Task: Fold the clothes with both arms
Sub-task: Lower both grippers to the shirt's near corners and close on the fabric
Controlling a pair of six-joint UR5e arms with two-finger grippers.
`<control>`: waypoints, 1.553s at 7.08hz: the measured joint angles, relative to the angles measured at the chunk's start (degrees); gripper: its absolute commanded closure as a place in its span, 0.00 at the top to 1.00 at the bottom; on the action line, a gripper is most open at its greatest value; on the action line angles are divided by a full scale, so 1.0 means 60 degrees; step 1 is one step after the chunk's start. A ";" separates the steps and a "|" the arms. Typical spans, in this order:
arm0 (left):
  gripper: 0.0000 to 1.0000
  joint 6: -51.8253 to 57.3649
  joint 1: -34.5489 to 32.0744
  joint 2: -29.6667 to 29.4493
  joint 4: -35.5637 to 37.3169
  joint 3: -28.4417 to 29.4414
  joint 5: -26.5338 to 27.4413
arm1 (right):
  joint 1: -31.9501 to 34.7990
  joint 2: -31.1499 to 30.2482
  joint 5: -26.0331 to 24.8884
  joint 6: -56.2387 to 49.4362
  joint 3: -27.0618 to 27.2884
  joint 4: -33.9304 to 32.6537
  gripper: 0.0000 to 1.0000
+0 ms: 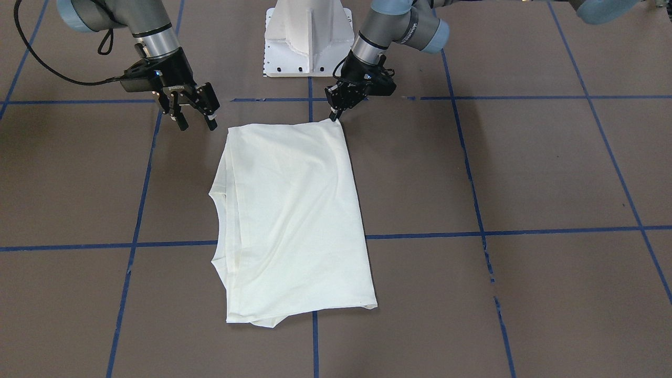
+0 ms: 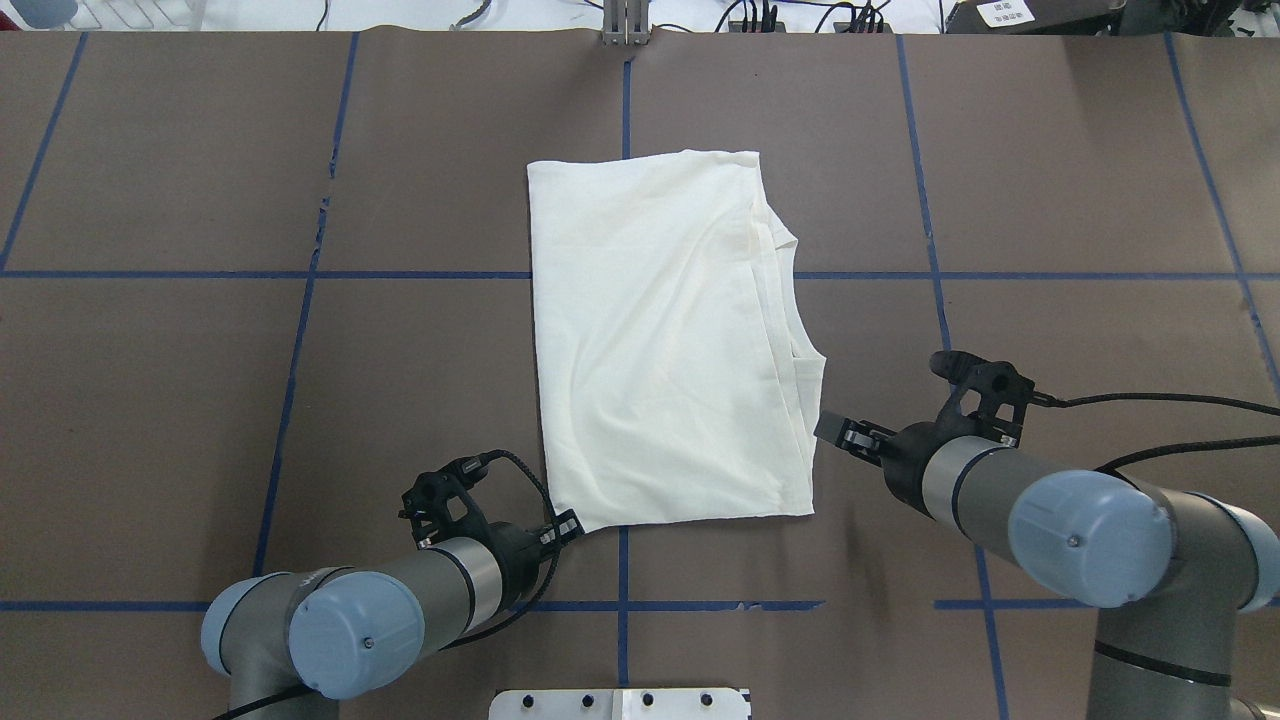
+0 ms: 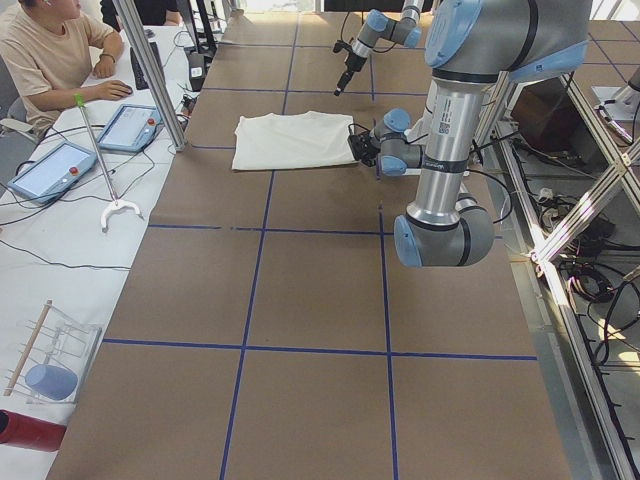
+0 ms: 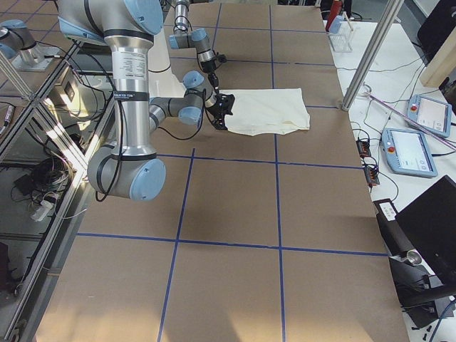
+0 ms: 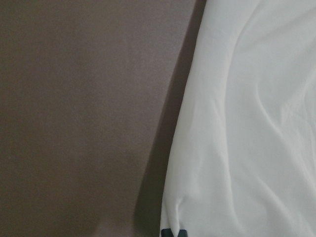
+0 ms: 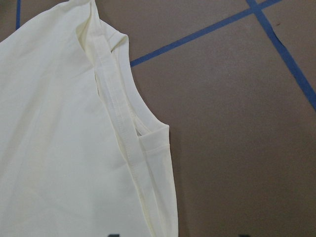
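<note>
I saw the brown bench (image 1: pixel 525 173) carrying the shirt (image 1: pixel 294 210), folded flat, plain cream side up, in front of the white pedestal (image 1: pixel 307 37) | left end effector (image 1: pixel 336 114) clenched on its pedestal-side corner | right end effector (image 1: pixel 197 126) released, fingers spread, hanging just beside the other pedestal-side corner, apart from the cloth
</note>
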 measured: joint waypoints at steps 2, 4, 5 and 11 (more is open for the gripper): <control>0.00 0.0013 0.0029 0.0042 0.0001 -0.0006 0.0370 | 0.0085 0.1064 -0.0011 0.0284 -0.0589 -0.0745 0.75; 0.00 0.0023 0.0035 0.0097 0.0011 -0.0002 0.0636 | 0.0094 0.1457 -0.0038 0.0320 -0.1057 -0.0994 0.71; 0.00 0.0084 0.0040 0.0112 0.0012 0.0003 0.0721 | 0.0069 0.1494 -0.0066 0.0326 -0.1255 -0.1028 0.69; 0.00 0.0288 0.0051 0.0096 0.0013 0.0000 0.0870 | -0.0324 0.1533 -0.0177 0.0379 -0.1563 -0.1046 0.58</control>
